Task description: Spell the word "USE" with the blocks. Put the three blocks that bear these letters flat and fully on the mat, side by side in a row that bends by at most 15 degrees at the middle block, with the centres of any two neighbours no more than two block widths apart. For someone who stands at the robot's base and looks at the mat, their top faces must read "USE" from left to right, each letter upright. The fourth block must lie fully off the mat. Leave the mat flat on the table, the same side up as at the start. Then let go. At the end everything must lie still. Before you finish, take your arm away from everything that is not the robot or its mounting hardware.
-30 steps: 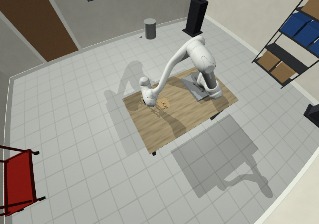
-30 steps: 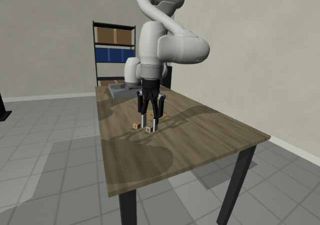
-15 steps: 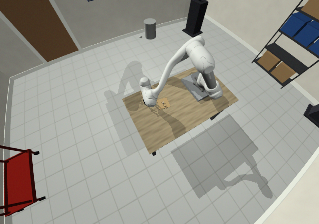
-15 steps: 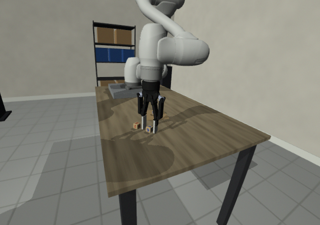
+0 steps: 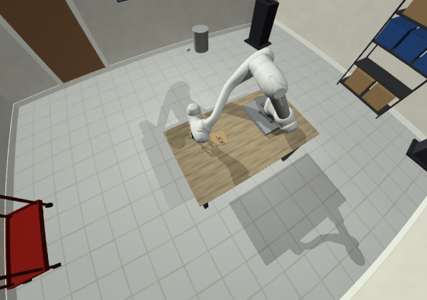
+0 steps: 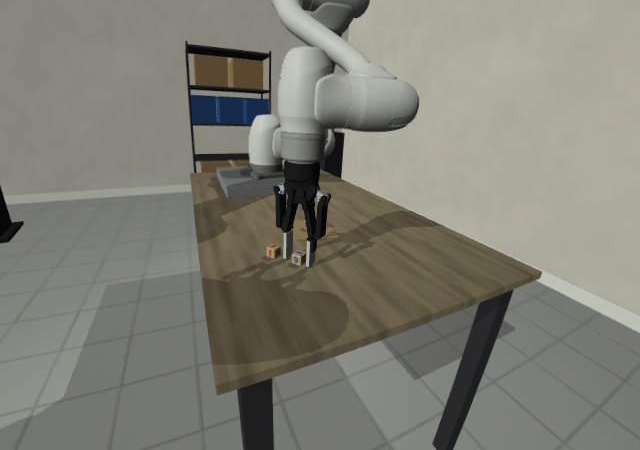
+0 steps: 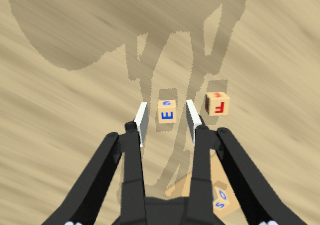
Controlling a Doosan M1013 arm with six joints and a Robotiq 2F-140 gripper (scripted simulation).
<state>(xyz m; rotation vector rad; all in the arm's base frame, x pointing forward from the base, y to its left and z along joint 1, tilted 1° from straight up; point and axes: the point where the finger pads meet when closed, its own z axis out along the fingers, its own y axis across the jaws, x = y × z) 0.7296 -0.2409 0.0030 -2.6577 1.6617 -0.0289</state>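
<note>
The E block (image 7: 167,111), wooden with a blue letter, lies on the bare table top. My gripper (image 7: 166,109) is lowered around it, one finger on each side, with a small gap at each finger; it is open. The F block (image 7: 217,104), with a red letter, lies just to the right of the right finger. In the exterior view the E block (image 6: 298,258) sits between the fingertips and the F block (image 6: 273,251) is beside them. The tan mat (image 5: 218,140) lies behind the gripper, and the S block (image 7: 220,199) rests on it. I cannot make out the U block.
The arm's grey base plate (image 5: 261,118) is at the far end of the table. The arm reaches over the table and casts wide shadows on it. A shelf rack (image 6: 229,105) stands behind the table.
</note>
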